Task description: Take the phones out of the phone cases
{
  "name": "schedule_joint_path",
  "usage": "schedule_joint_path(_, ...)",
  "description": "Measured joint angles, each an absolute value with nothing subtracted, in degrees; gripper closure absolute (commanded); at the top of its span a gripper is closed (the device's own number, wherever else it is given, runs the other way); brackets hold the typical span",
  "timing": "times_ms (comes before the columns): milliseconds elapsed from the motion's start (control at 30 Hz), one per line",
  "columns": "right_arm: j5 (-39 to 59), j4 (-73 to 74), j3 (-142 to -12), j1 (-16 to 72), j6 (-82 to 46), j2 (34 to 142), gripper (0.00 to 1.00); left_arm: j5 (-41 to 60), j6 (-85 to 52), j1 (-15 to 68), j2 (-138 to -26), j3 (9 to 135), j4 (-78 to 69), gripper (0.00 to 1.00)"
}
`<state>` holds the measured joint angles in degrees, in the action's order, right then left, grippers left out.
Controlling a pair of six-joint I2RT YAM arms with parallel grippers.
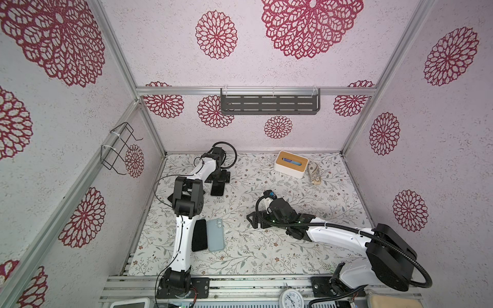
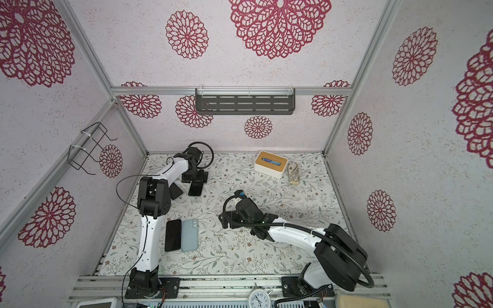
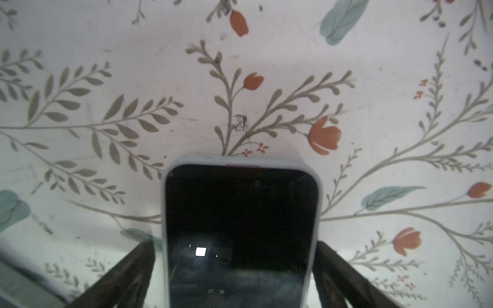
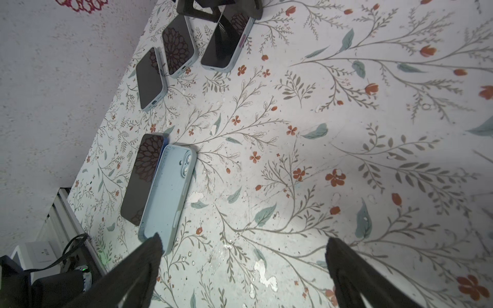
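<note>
Holds the left gripper (image 3: 234,244) low at the far left of the desk (image 1: 266,253), over a cased phone (image 1: 217,190) that lies flat, screen up. Straddles it with the fingers (image 3: 138,266) spread, one along each long side and close against the pale edges. Cannot tell from the left wrist view whether either touches. Holds the right gripper (image 4: 244,238) above mid-desk, its fingers (image 4: 144,266) wide apart and empty. Shows, in both top views, near the front left beside the left arm, a bare phone (image 1: 199,235) with its screen up. Shows beside it a pale blue empty case (image 1: 215,235), the two touching along their long sides. Shows a box (image 1: 291,164) with a wooden lid at the rear right, well apart from both grippers.
</note>
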<state>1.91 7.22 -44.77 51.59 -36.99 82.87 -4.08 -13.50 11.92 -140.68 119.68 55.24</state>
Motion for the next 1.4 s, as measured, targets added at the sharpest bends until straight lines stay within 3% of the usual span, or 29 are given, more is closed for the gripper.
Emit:
schedule_joint_path(333, 9.1, 12.9, -46.8, 46.2, -36.6, 90.4, 0.01, -3.5, -14.0, 12.1, -139.5, 117.2, 53.9, 0.35)
schedule_joint_path(567, 16.1, 20.7, -48.5, 41.4, -38.6, 97.0, 0.02, 0.4, -16.4, 12.1, -132.9, 106.5, 49.7, 0.42)
schedule_joint_path(1133, 23.6, 35.2, -51.8, 40.5, -43.6, 110.1, 0.11, 15.6, -28.4, 17.1, -118.2, 85.7, 40.0, 0.48)
schedule_joint_path(1400, 25.1, 39.5, -51.9, 40.5, -46.4, 112.0, 0.28, 16.0, -32.8, 21.9, -116.0, 82.1, 35.4, 0.50)
